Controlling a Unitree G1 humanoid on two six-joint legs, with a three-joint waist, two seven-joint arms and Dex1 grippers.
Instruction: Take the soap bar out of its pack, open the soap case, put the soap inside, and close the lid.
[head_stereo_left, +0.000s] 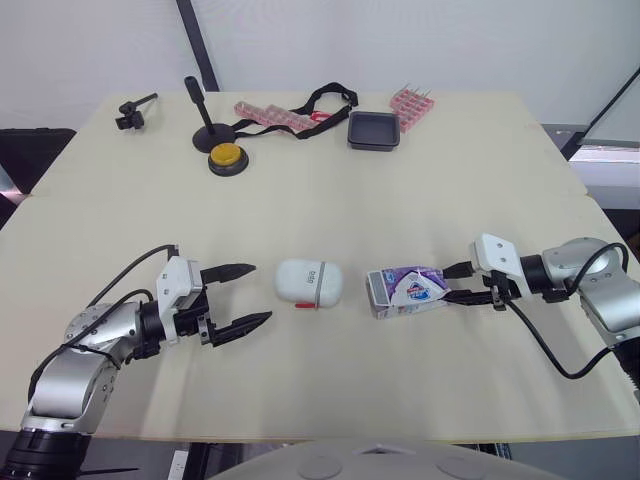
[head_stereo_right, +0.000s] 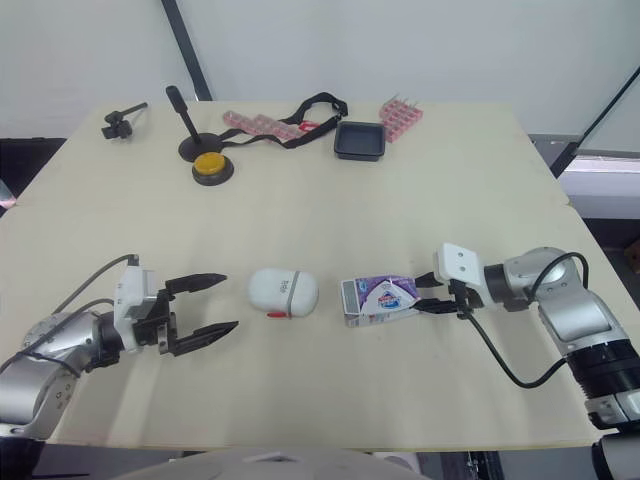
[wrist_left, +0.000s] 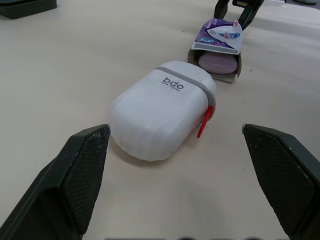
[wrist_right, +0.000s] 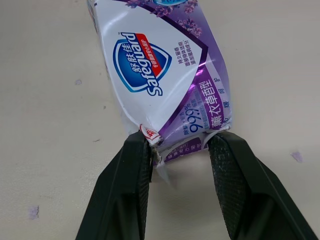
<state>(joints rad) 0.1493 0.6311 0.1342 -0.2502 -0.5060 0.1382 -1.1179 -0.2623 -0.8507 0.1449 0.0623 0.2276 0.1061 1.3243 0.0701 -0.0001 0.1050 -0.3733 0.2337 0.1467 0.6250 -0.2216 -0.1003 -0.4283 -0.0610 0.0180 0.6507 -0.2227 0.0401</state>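
The purple and white soap pack (head_stereo_left: 404, 289) lies flat right of the table's middle. Its open end faces the white soap case (head_stereo_left: 309, 283), and the left wrist view shows a lilac soap bar (wrist_left: 217, 63) inside that opening. My right gripper (wrist_right: 180, 145) is shut on the pack's far end, one finger (wrist_right: 131, 172) on each side of the crumpled flap. The case is closed, with a grey band and a red tab (wrist_left: 202, 125). My left gripper (head_stereo_left: 262, 292) stands open just left of the case, apart from it and holding nothing.
Along the far edge are a yellow button (head_stereo_left: 226, 157), a black stand (head_stereo_left: 205, 125), a black strap (head_stereo_left: 325, 100), pink strips (head_stereo_left: 270, 116), a black tray (head_stereo_left: 374, 130) and a small clamp (head_stereo_left: 135, 112). Bare tabletop lies between them and the grippers.
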